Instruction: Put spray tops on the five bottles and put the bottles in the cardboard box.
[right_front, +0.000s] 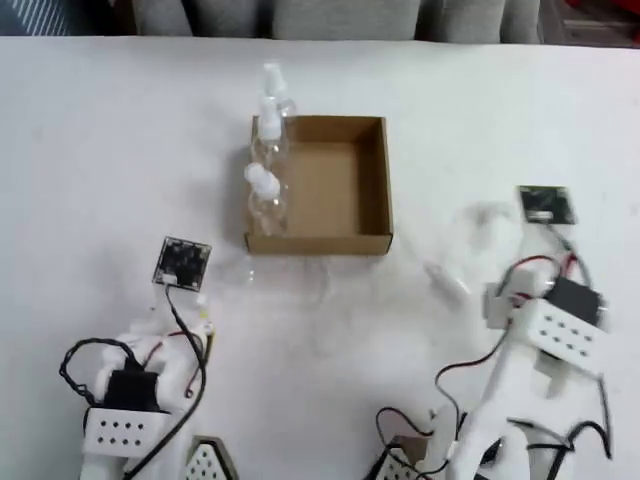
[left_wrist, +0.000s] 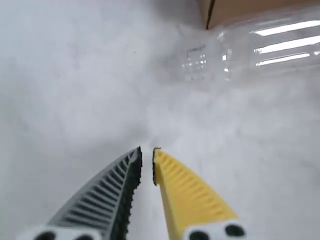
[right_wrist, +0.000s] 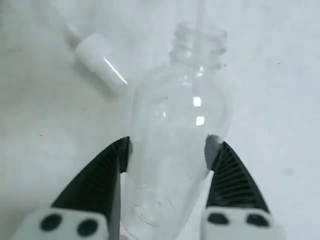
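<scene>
Capped clear plastic bottles (right_front: 266, 190), three, stand at the brown cardboard box (right_front: 320, 241); right gripper (right_wrist: 168, 144) clasps an uncapped fourth bottle (right_wrist: 175, 100) on the white table (right_front: 100, 120), left gripper (left_wrist: 147, 152) closed near the fifth bottle (left_wrist: 260, 50).

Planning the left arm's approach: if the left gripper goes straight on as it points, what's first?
Probably bare table; the left gripper aims just beside the open neck of the lying clear bottle. Depth is unclear, so it might clip that neck.
</scene>
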